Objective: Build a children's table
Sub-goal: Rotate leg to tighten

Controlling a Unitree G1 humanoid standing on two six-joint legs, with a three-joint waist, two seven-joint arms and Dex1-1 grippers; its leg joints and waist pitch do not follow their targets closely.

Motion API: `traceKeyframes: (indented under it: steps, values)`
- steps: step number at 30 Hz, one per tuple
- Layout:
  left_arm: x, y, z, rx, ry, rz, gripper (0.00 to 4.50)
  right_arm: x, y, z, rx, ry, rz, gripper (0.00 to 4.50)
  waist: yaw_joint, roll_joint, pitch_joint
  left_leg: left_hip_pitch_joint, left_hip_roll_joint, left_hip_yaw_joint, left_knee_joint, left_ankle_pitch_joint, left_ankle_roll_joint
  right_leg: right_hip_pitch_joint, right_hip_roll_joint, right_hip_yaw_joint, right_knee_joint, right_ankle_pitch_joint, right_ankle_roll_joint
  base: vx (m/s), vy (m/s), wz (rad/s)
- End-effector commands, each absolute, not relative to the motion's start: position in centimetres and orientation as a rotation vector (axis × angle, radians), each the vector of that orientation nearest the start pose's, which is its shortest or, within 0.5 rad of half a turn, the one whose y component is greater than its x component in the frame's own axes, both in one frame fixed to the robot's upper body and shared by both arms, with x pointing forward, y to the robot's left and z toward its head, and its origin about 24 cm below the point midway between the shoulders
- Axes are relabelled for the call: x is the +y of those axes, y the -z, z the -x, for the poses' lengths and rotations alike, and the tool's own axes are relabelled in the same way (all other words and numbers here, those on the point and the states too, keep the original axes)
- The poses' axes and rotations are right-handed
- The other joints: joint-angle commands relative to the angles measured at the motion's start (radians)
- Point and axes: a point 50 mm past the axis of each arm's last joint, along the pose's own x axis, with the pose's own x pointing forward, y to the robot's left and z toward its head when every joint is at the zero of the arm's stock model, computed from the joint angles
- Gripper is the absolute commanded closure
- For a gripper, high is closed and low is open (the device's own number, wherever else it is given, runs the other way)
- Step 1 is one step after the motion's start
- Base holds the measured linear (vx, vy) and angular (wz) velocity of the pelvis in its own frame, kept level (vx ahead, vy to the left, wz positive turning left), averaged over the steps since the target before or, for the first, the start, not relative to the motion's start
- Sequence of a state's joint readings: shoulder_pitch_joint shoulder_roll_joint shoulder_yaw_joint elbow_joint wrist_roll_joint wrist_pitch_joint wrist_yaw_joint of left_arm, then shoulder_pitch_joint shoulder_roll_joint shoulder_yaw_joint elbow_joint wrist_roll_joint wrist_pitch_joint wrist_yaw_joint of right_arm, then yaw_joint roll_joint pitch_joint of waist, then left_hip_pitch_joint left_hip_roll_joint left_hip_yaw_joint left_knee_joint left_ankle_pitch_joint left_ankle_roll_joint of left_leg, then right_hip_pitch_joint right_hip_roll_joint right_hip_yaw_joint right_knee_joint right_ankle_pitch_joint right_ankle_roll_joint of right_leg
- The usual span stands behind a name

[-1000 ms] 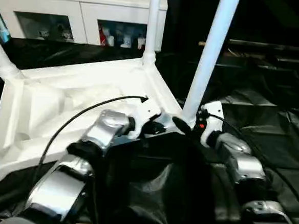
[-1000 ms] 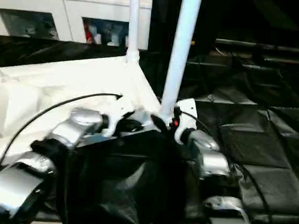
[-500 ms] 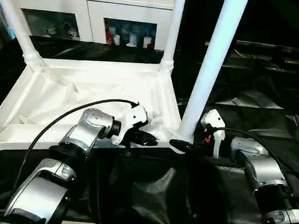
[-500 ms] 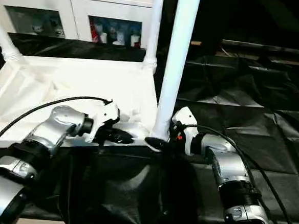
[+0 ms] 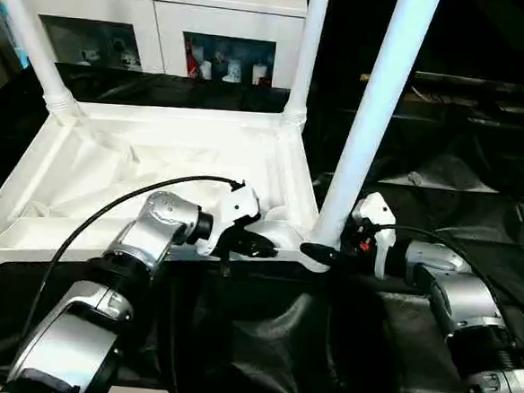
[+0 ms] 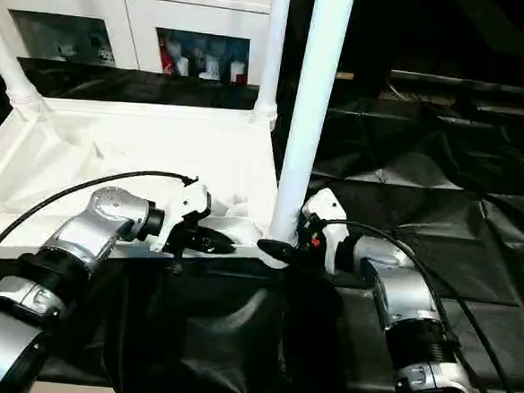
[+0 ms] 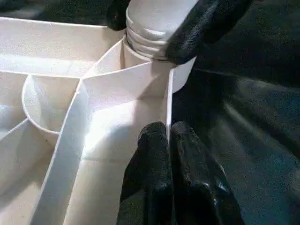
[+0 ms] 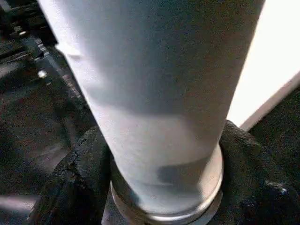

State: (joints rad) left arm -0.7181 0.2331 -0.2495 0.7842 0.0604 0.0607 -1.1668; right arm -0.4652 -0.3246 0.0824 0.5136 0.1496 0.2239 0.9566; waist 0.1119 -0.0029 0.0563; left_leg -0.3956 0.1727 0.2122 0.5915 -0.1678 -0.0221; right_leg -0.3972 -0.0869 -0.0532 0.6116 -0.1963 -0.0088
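I see the children's table (image 5: 156, 167) lying inverted on the black-draped table (image 5: 477, 203). My left hand (image 5: 260, 247) is clenched on its near rim (image 7: 169, 105). My right hand (image 5: 317, 252) grasps the near-corner leg (image 5: 370, 123) at its base.

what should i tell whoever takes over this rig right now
Left end effector: shut, fingers pressed together on the rim of the upturned tabletop beside the near right corner socket.
Right end effector: fingers around the base of the near right leg, right at the socket; whether they clamp it firmly is not clear.
Table lies underside up on the black-draped work table. Far left leg and far right leg stand in their sockets; the near left corner sits at the picture edge, so check it.
Left to do: confirm the near right leg is fully seated, release, then turn the table upright.
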Motion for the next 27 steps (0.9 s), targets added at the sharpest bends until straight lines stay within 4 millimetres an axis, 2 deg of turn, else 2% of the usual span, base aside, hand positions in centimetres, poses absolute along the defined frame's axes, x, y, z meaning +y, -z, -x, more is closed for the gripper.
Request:
traceKeyframes:
  steps: [1, 2, 3, 4, 7, 8, 12, 14, 18, 22, 24, 25, 27]
  values:
    - [8.0, -6.8, -34.6, 0.325, 1.236, -0.328, 4.5, -14.7, -2.7, -31.5, 0.41, -0.88, 0.051, 1.74, -0.006, -0.014, -0.066, 0.035, 0.068, -0.035, -0.072, -0.226, 0.026, 0.035, -0.079, 0.043, -0.078, -0.214, -0.227, 0.0, 0.0, 0.0]
    - [7.5, -6.8, -35.2, 0.333, 1.158, -0.326, 4.5, -14.5, -2.2, -32.1, 0.414, -0.758, 0.025, 1.75, -0.012, -0.01, -0.062, 0.039, 0.066, -0.034, -0.074, -0.25, 0.012, 0.026, -0.079, 0.045, -0.084, -0.252, -0.222, 0.0, 0.0, 0.0]
    - [7.1, -6.7, -35.5, 0.339, 1.105, -0.324, 4.5, -14.3, -1.8, -32.4, 0.422, -0.676, 0.002, 1.75, -0.017, -0.012, -0.062, 0.041, 0.064, -0.039, -0.077, -0.276, -0.01, 0.028, -0.082, 0.042, -0.088, -0.312, -0.21, 0.0, 0.0, 0.0]
    - [6.8, -6.7, -35.7, 0.342, 1.073, -0.323, 4.5, -14.1, -1.6, -32.6, 0.428, -0.627, -0.013, 1.76, -0.017, -0.011, -0.063, 0.041, 0.064, -0.041, -0.077, -0.282, -0.016, 0.031, -0.085, 0.041, -0.093, -0.336, -0.195, 0.0, 0.0, 0.0]
    - [5.5, -6.9, -36.1, 0.341, 1.009, -0.302, 4.5, -12.8, -1.2, -33.0, 0.435, -0.529, -0.065, 1.76, -0.026, -0.009, -0.064, 0.041, 0.062, -0.038, -0.078, -0.28, -0.012, 0.027, -0.079, 0.042, -0.093, -0.301, -0.19, 0.0, 0.0, 0.0]
    - [5.1, -6.9, -36.2, 0.339, 0.995, -0.299, 4.5, -12.2, -1.1, -33.2, 0.432, -0.517, -0.076, 1.76, -0.026, -0.008, -0.065, 0.039, 0.063, -0.04, -0.078, -0.273, -0.01, 0.03, -0.081, 0.042, -0.092, -0.289, -0.191, 0.0, 0.0, 0.0]
    - [4.0, -7.2, -36.2, 0.316, 1.003, -0.295, 4.5, -9.8, -1.8, -33.4, 0.368, -0.579, -0.072, 1.76, -0.025, -0.007, -0.068, 0.033, 0.061, -0.038, -0.075, -0.233, 0.011, 0.035, -0.081, 0.04, -0.086, -0.211, -0.203, 0.0, 0.0, 0.0]
    - [4.1, -7.1, -36.1, 0.311, 1.024, -0.3, 4.5, -9.4, -2.2, -33.4, 0.337, -0.629, -0.101, 1.2, -0.024, -0.008, -0.068, 0.032, 0.062, -0.037, -0.074, -0.221, 0.029, 0.039, -0.08, 0.04, -0.083, -0.18, -0.21, 0.0, 0.0, 0.0]
    - [4.6, -7.1, -36.0, 0.304, 1.058, -0.307, 4.5, -9.8, -2.8, -33.5, 0.304, -0.668, -0.073, 0.84, -0.024, -0.007, -0.067, 0.033, 0.064, -0.037, -0.075, -0.239, 0.035, 0.039, -0.082, 0.039, -0.086, -0.206, -0.21, 0.0, 0.0, 0.0]
    - [5.3, -7.0, -35.8, 0.294, 1.105, -0.303, 4.5, -10.8, -3.2, -33.1, 0.28, -0.754, -0.035, 0.84, -0.024, -0.008, -0.067, 0.031, 0.065, -0.037, -0.074, -0.233, 0.042, 0.041, -0.082, 0.039, -0.084, -0.196, -0.213, 0.0, 0.0, 0.0]
    - [6.5, -6.9, -35.3, 0.294, 1.176, -0.315, 4.5, -12.6, -3.5, -32.3, 0.265, -0.85, 0.015, 0.84, -0.021, -0.01, -0.066, 0.031, 0.064, -0.037, -0.074, -0.228, 0.049, 0.043, -0.079, 0.037, -0.086, -0.194, -0.21, 0.0, 0.0, 0.0]
    - [6.9, -6.9, -35.1, 0.294, 1.208, -0.317, 4.5, -13.4, -3.7, -32.0, 0.265, -0.888, 0.031, 0.84, -0.017, -0.009, -0.066, 0.028, 0.067, -0.037, -0.072, -0.214, 0.064, 0.046, -0.082, 0.038, -0.081, -0.167, -0.214, 0.0, 0.0, 0.0]
    - [7.3, -6.9, -34.9, 0.292, 1.243, -0.313, 4.5, -14.1, -3.8, -31.7, 0.268, -0.914, 0.047, 0.84, -0.017, -0.008, -0.068, 0.029, 0.069, -0.035, -0.072, -0.205, 0.071, 0.043, -0.079, 0.036, -0.077, -0.145, -0.227, 0.0, 0.0, 0.0]
